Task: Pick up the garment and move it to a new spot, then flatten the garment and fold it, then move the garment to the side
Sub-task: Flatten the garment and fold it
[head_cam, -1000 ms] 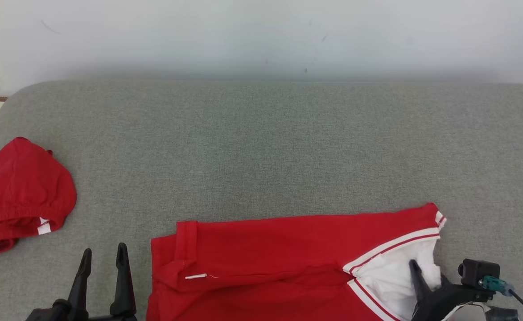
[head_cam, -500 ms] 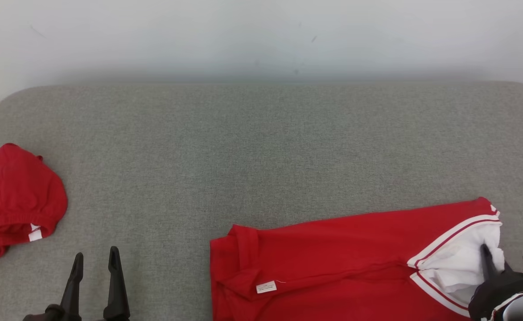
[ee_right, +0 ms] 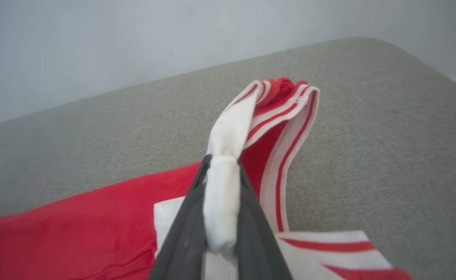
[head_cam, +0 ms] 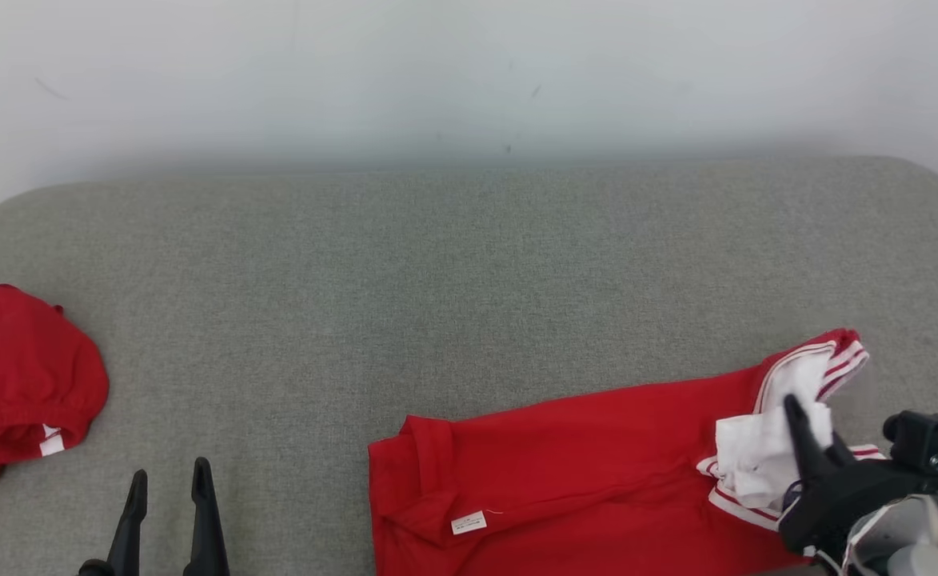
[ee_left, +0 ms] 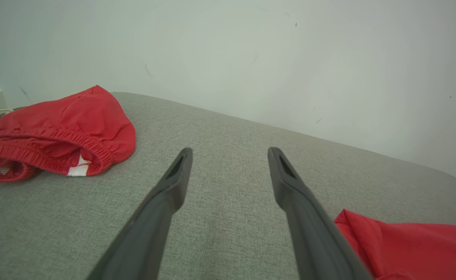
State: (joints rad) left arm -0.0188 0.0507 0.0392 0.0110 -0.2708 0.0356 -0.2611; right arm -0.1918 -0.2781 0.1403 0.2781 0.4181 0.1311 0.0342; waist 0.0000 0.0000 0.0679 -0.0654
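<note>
Grey woven-fabric surface [head_cam: 453, 264], rounded far corners, set against a plain pale wall [head_cam: 469, 64] (a few faint scuffs), evenly and softly lit.

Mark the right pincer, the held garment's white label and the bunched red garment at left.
right pincer [ee_right: 222, 162]: right wrist view, midway between its fingertips.
white label [head_cam: 469, 523]: head view, its middle.
bunched red garment [ee_left: 82, 116]: left wrist view, its upper surface.

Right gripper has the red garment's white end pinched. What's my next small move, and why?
Probably move the right gripper up and left over the red, white-trimmed fabric garment. The right gripper is shut on its bunched white end; carrying that end over could fold it.
</note>
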